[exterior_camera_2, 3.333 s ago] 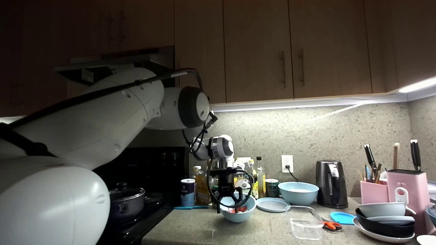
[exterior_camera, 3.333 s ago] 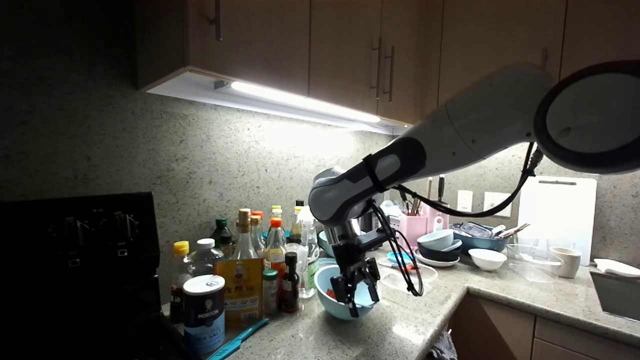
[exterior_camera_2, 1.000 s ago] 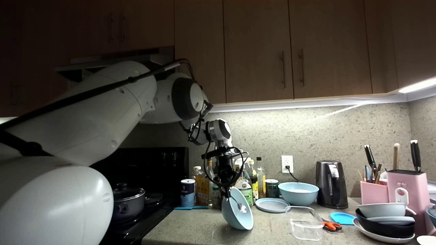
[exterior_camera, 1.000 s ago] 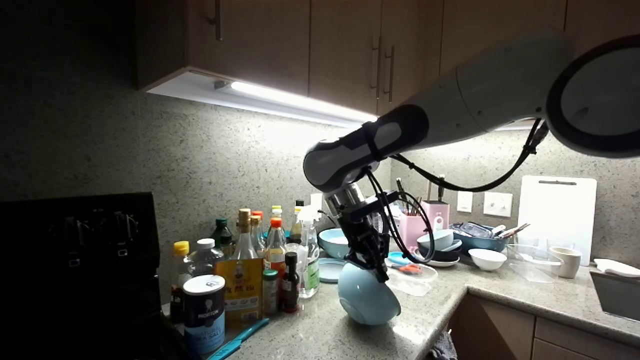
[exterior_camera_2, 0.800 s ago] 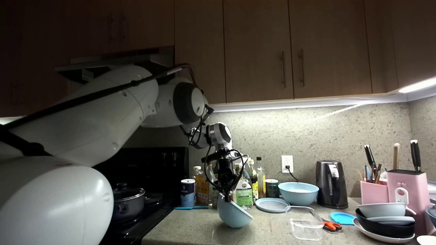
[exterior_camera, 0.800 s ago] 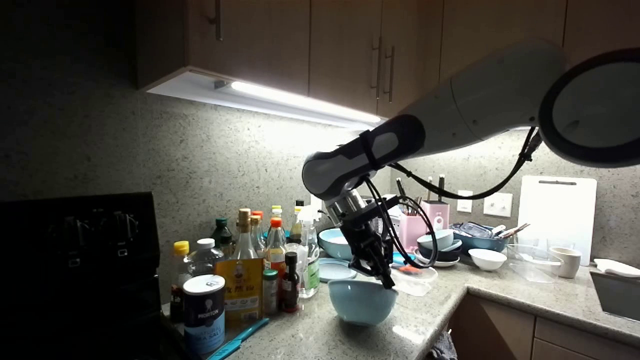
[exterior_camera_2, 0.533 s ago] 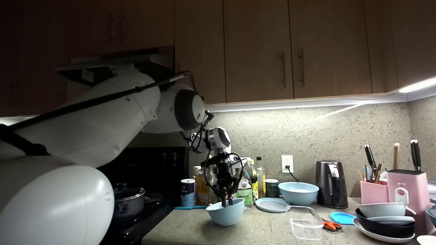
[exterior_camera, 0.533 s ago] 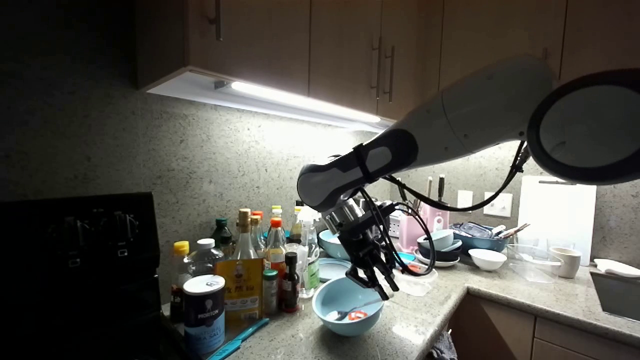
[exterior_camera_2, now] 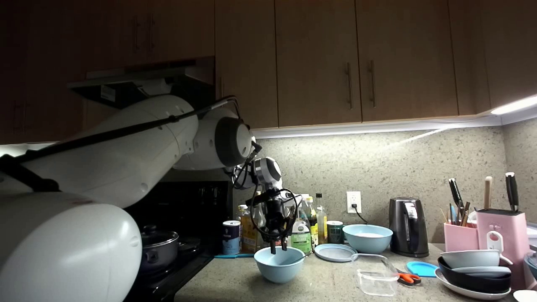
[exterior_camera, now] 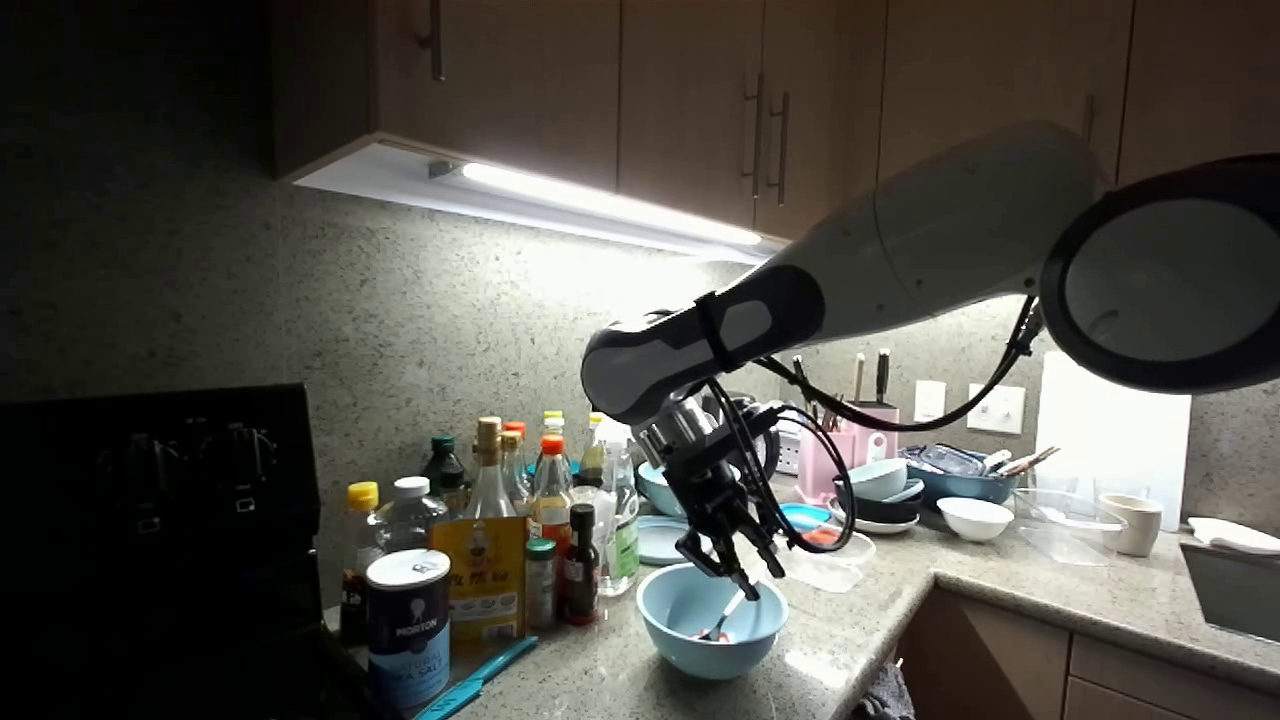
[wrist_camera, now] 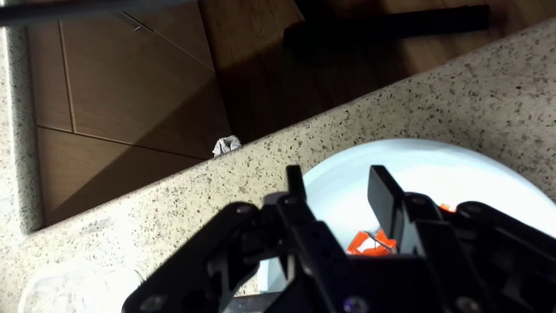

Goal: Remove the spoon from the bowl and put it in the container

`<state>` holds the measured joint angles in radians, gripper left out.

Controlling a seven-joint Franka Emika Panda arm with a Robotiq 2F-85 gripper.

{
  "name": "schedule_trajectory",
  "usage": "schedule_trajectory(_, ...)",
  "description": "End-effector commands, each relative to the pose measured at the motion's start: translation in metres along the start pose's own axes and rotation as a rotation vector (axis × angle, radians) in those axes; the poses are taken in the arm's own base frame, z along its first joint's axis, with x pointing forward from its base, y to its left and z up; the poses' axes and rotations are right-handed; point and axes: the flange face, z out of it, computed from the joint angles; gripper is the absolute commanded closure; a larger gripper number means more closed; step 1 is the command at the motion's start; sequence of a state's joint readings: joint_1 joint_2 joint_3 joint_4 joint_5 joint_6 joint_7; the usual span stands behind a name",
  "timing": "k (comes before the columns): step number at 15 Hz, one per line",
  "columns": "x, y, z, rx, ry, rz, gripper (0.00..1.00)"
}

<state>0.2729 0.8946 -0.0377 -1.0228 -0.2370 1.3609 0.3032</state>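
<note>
Gripper [exterior_camera: 764,582], one, black: we find its fingers [wrist_camera: 384,191] pointing down and partly spread; through the gap we see the bowl [wrist_camera: 460,174] and the orange pieces [wrist_camera: 359,241] in it. In the wrist view one finger stands against the bowl's inside, the other against the counter [wrist_camera: 434,108] beyond its rim; whether a tip touches the rim, we cannot tell.

Spoon [exterior_camera: 733,606], one: in the bowl, its handle slanting up to the rim just beside the fingertips; contact with them we cannot settle.

Bowl, light blue, one: mouth up on the counter, under the gripper.

Container [exterior_camera_2: 377,286], clear, one: on the counter, right of the bowl in both exterior views, the two apart. Scissors [exterior_camera_2: 405,277] lie just beside it, on its right, in an exterior view.

Edges and room: in the wrist view we see the counter's edge run diagonally past the bowl, a strip of counter between. In an exterior view we note counter stretching left from the bowl to the stove [exterior_camera_2: 205,209], and more of it between bowl and container. On the far side stand bottles [exterior_camera_2: 301,239]; a pale disc [exterior_camera_2: 335,253] lies far and right of the bowl, and cabinets [exterior_camera_2: 319,63] hang well above the gripper.
</note>
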Motion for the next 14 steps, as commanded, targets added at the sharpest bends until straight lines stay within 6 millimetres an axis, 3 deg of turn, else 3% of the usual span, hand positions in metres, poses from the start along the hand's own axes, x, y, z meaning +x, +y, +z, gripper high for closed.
schedule_trajectory(1,0.000,0.000,-0.002,-0.002,0.005,0.002,0.51)
schedule_trajectory(4,-0.001,0.000,-0.005,-0.006,0.013,0.003,0.32)
schedule_trajectory(5,-0.001,0.000,-0.005,-0.006,0.013,0.003,0.07)
schedule_trajectory(8,0.009,0.030,-0.002,-0.006,0.034,-0.112,0.00)
schedule_trajectory(12,0.035,0.081,0.006,0.049,0.110,-0.218,0.00)
schedule_trajectory(13,0.027,0.060,0.005,0.006,0.073,-0.169,0.00)
schedule_trajectory(14,0.030,0.071,0.007,0.015,0.077,-0.166,0.00)
